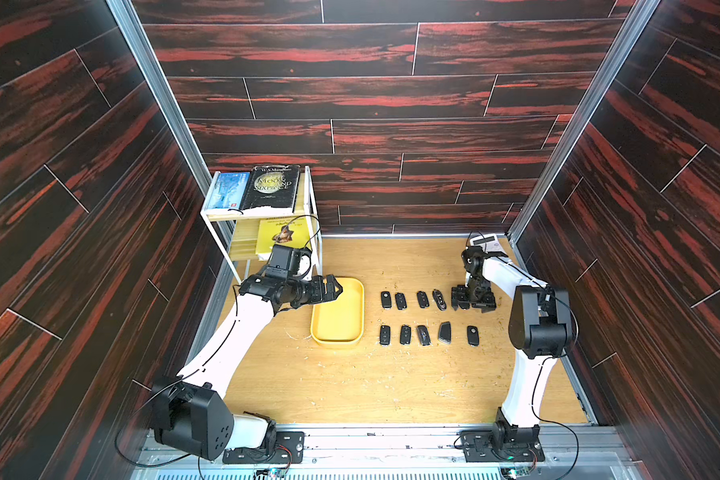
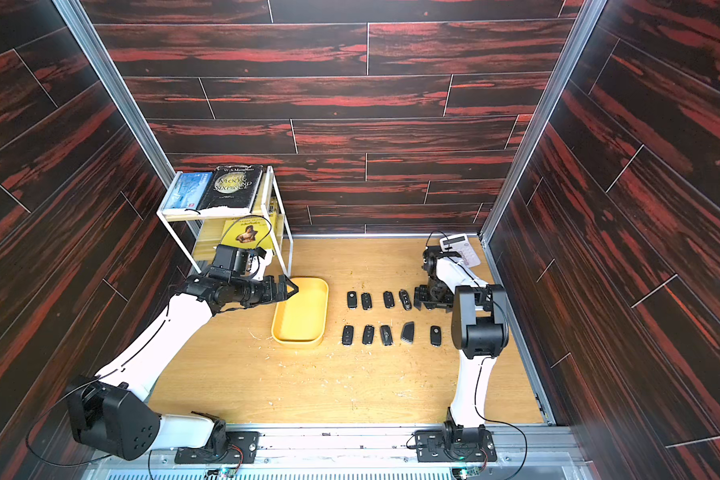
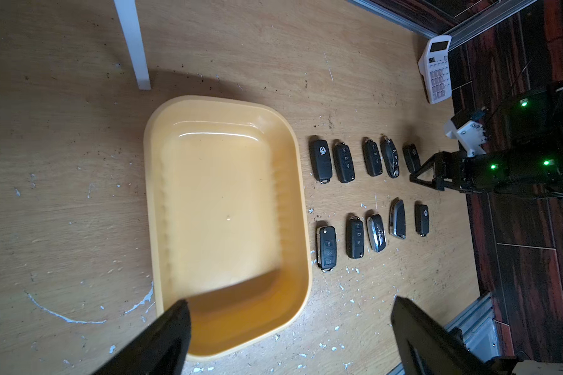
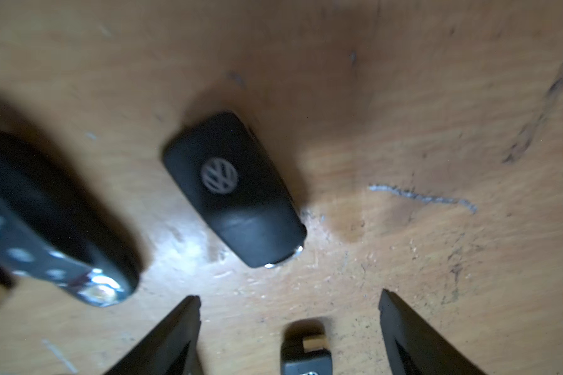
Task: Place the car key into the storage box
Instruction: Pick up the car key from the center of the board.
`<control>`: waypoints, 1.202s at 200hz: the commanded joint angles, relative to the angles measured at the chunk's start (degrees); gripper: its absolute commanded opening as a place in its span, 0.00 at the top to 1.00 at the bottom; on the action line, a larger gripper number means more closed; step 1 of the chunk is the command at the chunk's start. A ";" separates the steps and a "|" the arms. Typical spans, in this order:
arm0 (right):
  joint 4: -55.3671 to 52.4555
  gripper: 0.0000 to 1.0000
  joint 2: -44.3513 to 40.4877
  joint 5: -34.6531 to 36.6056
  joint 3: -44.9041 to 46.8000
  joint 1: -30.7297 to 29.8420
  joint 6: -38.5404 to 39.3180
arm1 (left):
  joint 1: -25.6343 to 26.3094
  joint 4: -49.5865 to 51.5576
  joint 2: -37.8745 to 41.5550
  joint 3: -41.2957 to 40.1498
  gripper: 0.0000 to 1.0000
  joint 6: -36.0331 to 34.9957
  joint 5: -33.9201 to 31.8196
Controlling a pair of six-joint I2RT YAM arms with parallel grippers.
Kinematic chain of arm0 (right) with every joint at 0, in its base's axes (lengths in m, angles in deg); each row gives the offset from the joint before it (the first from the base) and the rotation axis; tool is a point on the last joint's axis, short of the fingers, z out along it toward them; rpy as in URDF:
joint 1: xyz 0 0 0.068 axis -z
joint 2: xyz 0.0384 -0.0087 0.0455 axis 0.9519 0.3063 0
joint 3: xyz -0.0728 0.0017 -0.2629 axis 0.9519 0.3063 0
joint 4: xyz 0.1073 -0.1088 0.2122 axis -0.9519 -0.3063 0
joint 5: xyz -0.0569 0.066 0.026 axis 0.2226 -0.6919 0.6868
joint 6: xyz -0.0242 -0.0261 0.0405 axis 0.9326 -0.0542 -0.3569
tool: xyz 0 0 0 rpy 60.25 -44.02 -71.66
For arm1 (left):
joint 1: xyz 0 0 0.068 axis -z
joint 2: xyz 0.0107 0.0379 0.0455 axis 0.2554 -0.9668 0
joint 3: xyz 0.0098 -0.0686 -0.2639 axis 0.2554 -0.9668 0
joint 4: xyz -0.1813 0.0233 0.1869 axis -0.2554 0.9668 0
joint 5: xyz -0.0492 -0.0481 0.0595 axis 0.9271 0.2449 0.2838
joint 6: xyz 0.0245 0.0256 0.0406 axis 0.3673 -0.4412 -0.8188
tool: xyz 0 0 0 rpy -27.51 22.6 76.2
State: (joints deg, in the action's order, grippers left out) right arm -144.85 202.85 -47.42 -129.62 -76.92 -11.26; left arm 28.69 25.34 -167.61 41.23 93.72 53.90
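We find the worktop (image 1: 350,386) closed in by dark walls (image 1: 371,124) on three sides. The storage box (image 1: 337,316) lies flat on it. One leg of the white shelf rack (image 3: 132,42) stands just beyond the box's far left corner. On the near side of the box the worktop runs open across its whole width. To the right of the box lie two rows of other key fobs (image 1: 385,300), with a narrow strip of bare wood between them and the rim. A calculator (image 3: 436,71) sits far to the right of the box, by the back wall.

The car key (image 4: 234,188), a black fob with a round badge, lies flat at the end of the far row, the place farthest from the box. In a top view the right pincer (image 1: 472,301) hangs over it and hides it. The right wrist view shows the key ahead of the fingertips (image 4: 176,334), apart from both and askew to them. We record this pincer's jaws as wide, gripping nothing.

The left pincer (image 1: 335,289) hovers over the box's far end, jaws spread wide, nothing between them.
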 commanded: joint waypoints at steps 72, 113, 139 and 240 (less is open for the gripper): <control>2.24 0.12 2.98 -3.51 -3.71 0.29 1.97 | 0.43 0.13 0.92 0.85 0.00 -0.60 -0.02; 2.42 0.15 5.88 -4.49 -5.23 0.29 2.33 | 0.37 -0.01 0.55 1.20 0.00 -0.61 -0.22; 2.51 0.18 7.07 -4.38 -5.77 0.32 2.54 | 0.35 -0.26 0.23 1.32 0.00 -0.62 -0.04; 1.76 0.48 8.47 -3.70 -7.68 0.35 2.38 | 0.35 -0.92 -0.63 1.21 0.00 -0.80 0.30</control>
State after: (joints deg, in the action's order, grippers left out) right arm -141.68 209.52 -51.05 -136.59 -76.55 -8.74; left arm 28.86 24.82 -167.76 41.53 93.70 53.88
